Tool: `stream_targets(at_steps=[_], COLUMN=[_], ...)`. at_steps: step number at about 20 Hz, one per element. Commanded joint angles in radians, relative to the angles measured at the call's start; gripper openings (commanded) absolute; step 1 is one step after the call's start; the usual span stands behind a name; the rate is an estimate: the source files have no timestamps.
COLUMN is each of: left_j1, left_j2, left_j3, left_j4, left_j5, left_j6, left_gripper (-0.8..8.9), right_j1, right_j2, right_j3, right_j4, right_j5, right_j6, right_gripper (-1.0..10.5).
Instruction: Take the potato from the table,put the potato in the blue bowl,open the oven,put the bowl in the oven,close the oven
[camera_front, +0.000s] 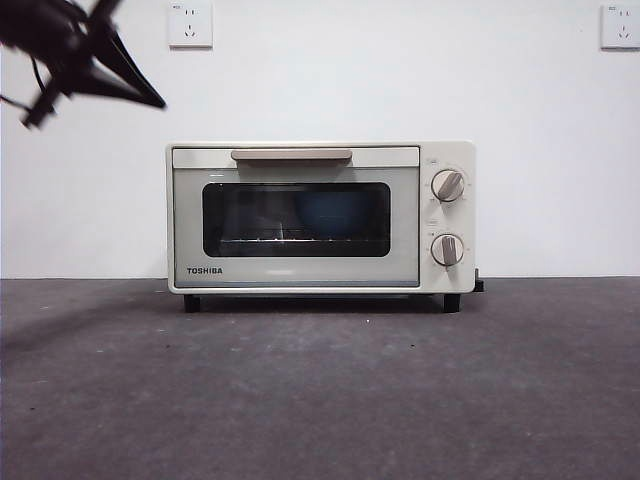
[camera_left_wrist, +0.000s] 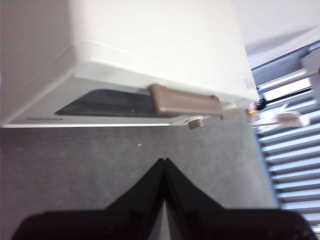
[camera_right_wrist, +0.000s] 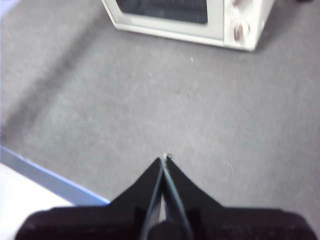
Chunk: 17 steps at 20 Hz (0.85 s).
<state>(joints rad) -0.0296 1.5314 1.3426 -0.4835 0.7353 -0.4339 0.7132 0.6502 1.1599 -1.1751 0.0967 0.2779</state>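
Oven shut, bowl inside, and we are backing off with both grippers empty.

At the far left of the front view our left gripper (camera_front: 150, 100) hangs high above the table (camera_front: 320, 400), jaws pressed together on nothing, well apart from the oven (camera_front: 320, 215); its wrist view looks down on the beige handle (camera_left_wrist: 185, 101) of the closed door. Moving right, behind the dark glass we make out a blue shape that is probably the blue bowl (camera_front: 330, 212), though the tinted door hides any potato in it. Further right, our right gripper (camera_right_wrist: 164, 159) waits over bare table, also pinched closed and empty. We judge the whole task essentially done, with nothing left but to retire the arms.
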Motion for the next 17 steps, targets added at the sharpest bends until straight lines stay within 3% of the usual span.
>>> stream_targets(at_steps=[1,5,8,11,13,17], left_j1=[-0.010,-0.056,-0.135,-0.225,-0.249,-0.251], left_j2=[-0.112,-0.356,-0.525,-0.658,-0.713,-0.750], left_j3=[0.000,0.000,0.000,0.000,0.000,0.000], left_j4=[-0.099,-0.247,-0.333,-0.392,-0.422,-0.427], left_j5=[-0.079,-0.325,-0.540,-0.684,-0.733,-0.735], left_j6=[0.167,0.284,0.300,0.307,0.306,0.306], left_gripper=[-0.06,-0.06,-0.06,-0.06,-0.04,-0.04], right_j1=[0.000,0.000,0.000,0.000,0.000,0.000], right_j2=[0.000,0.000,0.000,0.000,0.000,0.000], right_j3=[-0.006,-0.006,-0.006,-0.006,-0.006,-0.006], right_j4=[-0.033,-0.116,-0.146,-0.151,-0.151,-0.159], right_j5=[0.001,0.001,0.001,0.001,0.001,0.001], right_j6=[0.009,0.009,0.009,0.009,0.007,0.007], right_gripper=[0.0,0.0,0.0,0.0,0.0,0.0])
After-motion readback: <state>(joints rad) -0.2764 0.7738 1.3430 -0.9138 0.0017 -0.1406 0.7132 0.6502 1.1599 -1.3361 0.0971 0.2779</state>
